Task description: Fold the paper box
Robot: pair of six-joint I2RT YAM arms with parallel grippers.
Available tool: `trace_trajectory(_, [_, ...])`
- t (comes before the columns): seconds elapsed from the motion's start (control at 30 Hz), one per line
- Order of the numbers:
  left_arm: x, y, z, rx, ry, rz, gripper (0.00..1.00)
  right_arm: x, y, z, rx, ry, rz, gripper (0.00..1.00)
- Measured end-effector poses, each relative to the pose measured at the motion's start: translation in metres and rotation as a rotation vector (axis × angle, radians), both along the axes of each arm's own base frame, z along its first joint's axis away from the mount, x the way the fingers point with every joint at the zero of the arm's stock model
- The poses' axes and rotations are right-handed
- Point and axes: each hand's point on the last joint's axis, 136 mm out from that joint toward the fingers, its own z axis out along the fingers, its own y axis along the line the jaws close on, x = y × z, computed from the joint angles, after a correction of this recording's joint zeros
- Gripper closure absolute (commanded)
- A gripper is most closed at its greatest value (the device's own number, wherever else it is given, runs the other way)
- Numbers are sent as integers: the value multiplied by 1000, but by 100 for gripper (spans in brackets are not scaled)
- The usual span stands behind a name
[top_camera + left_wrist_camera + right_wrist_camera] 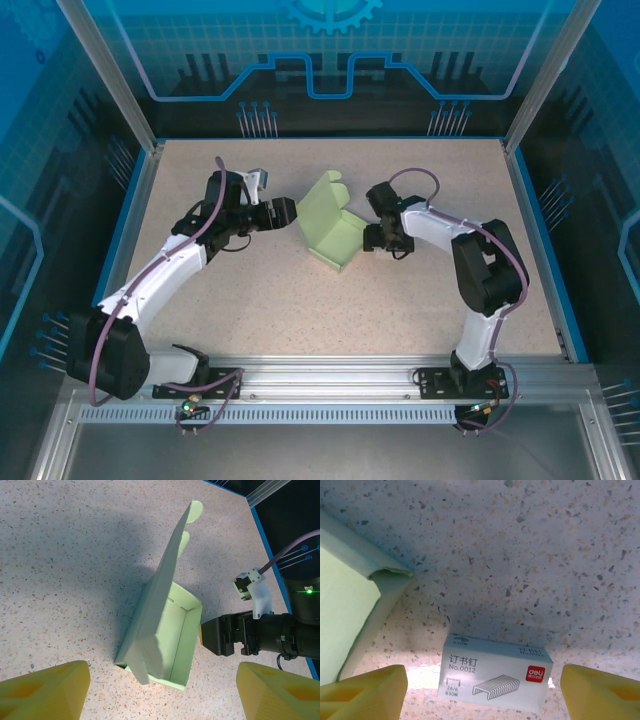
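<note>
So the paper box [330,228] sits pretty much in the middle of the bench [250,300], pale green card and only half done. The tray part is formed and open on top. The big lid panel [165,580] stands up at a tilt along the tray's left side, and its rounded tabs poke out at the far end.

The left tool [288,213] is just to the left of the box, pointing at it. From its wrist camera the yellow fingers [45,692] are spread wide with nothing gripped, and the box lies just ahead of the gap between them.

The right tool [372,237] is on the other side, right up against the tray's right wall. I can't tell if it's actually touching or just beside it. Its fingers [362,690] are spread wide too and haven't got hold of anything.

Funny bit: in the right wrist view a small box of staples [495,672] lies flat on the bench between those fingers, clear of both. A corner of the green card shows just to its left.
</note>
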Motion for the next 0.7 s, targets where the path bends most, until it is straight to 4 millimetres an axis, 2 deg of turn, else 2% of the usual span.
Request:
trace_trajectory(0.13, [0,0,-1,2,3,0,22,4,2,-2,4,-5,-9,22])
trace_trajectory(0.3, [1,0,-5,10,11,-5,22,1,-1,-18,-12,32,-15,23])
trace_trajectory(0.47, [0,-2,-7,17,11,-14,22,2,-1,-16,-8,25,-16,25])
trace_trajectory(0.7, [1,-3,-11,21,19,-17,22,3,-2,-18,5,15,-22,35])
